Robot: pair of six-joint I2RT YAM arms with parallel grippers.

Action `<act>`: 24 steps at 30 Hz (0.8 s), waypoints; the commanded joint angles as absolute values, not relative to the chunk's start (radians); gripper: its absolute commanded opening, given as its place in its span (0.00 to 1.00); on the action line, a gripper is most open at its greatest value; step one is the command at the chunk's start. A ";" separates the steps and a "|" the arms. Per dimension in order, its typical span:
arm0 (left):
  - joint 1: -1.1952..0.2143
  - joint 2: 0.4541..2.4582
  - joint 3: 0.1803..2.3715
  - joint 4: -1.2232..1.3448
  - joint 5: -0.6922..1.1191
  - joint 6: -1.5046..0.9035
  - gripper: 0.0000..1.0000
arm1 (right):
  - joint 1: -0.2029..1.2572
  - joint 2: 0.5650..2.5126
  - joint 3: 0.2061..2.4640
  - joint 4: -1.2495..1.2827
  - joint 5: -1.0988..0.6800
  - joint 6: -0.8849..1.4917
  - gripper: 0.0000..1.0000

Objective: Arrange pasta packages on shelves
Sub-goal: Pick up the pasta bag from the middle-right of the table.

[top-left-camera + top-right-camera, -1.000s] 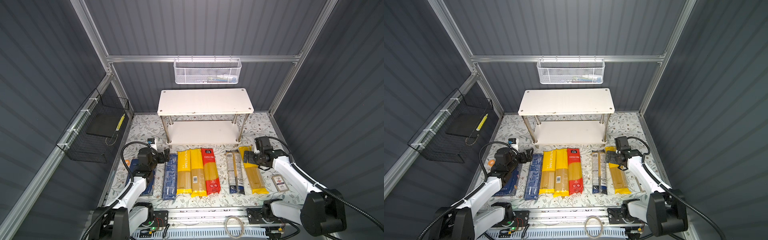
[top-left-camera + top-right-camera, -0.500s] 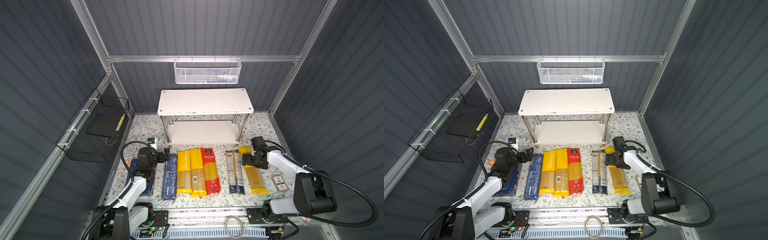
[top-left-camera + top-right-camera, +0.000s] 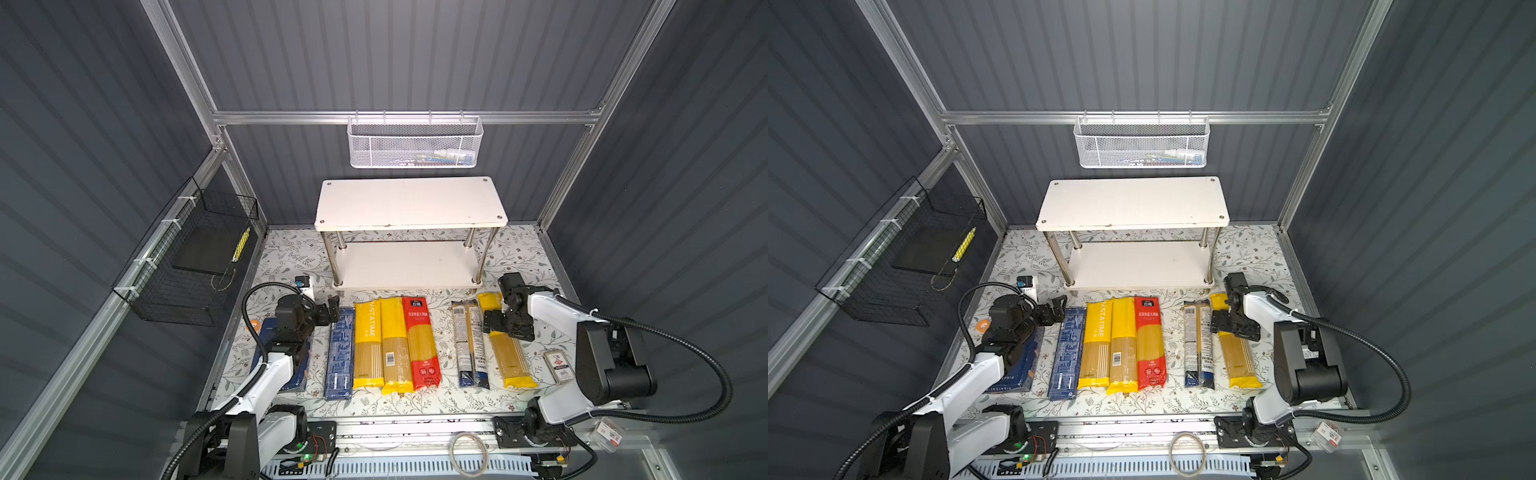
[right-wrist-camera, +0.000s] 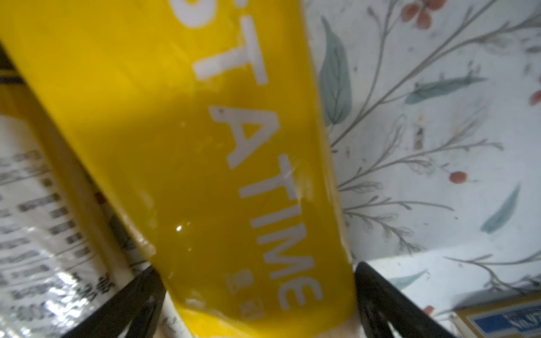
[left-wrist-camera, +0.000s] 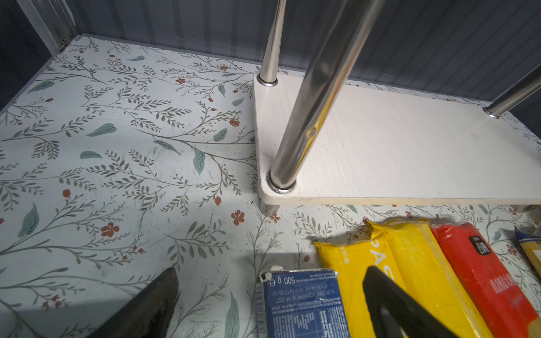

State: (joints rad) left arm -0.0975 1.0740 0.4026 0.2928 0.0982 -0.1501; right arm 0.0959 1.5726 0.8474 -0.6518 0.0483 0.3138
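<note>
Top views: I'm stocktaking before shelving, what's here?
shelves: 1, white, rear centre
spaghetti bags: 3, yellow, two mid-table, one right
red bag: 1, red, beside pair
clear bag: 1, clear/dark blue, right of red
narrow box: 1, dark blue, left of pair
wide box: 1, blue, under left arm
mesh basket: 1, white, back wall
wire basket: 1, black, left wall
left gripper: 1, black, at narrow box's end
right gripper: 1, black, astride right bag

You had bright, even overhead light in both top views, with dim walls. Your right wrist view was blurred close on the yellow bag (image 4: 190, 161); the chrome leg (image 5: 314, 102) glared in your left wrist view.
</note>
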 commanded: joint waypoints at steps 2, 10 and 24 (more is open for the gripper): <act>-0.101 1.076 0.411 0.298 0.103 -0.137 0.99 | 0.086 1.595 0.850 -0.672 0.019 0.327 0.99; -0.101 1.083 0.419 0.289 0.104 -0.137 0.99 | 0.101 1.538 0.813 -0.681 -0.026 0.393 0.99; -0.101 1.096 0.428 0.281 0.110 -0.134 0.99 | 0.100 1.532 0.802 -0.697 -0.026 0.380 0.99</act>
